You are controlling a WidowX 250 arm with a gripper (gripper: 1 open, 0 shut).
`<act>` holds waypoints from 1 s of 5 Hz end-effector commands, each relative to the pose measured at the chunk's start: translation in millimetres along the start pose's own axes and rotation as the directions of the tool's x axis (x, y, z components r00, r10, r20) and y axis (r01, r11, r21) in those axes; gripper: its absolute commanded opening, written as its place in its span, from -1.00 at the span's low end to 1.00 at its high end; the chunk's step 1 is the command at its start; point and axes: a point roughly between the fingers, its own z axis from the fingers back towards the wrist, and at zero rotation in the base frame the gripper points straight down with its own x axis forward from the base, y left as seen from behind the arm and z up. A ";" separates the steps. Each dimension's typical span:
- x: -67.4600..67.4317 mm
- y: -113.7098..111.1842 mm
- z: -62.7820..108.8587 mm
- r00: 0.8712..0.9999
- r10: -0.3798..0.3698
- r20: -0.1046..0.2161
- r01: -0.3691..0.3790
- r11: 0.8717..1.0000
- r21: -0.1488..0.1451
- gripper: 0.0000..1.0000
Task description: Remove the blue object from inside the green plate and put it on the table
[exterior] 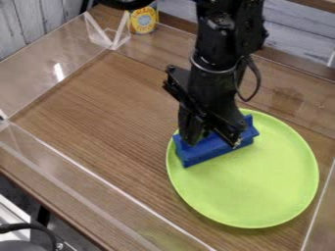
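The blue object [220, 143] is a dark-blue block lying across the left side of the green plate [268, 186], its lower left end reaching the plate's rim. My gripper [210, 125] points straight down over the block's middle, and its black fingers [197, 123] are just above it. The fingers hide the block's centre. The block still rests on the plate. The brown wood-grain table [105, 108] spreads out to the left of the plate.
Low clear acrylic walls [53, 69] border the table on the left and at the front. A clear angled stand [108, 35] and a yellow-and-white object [141, 18] sit at the back. The arm's black cable hangs beside the wrist, above the plate's far edge.
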 end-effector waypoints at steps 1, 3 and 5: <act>6.2 11.5 22.0 0.999 -0.009 0.034 0.008 0.999 0.035 -1.00; 13.9 21.6 29.4 0.999 -0.029 0.030 0.027 0.997 0.072 1.00; 20.2 10.7 14.7 0.998 -0.042 0.036 0.039 0.997 0.067 1.00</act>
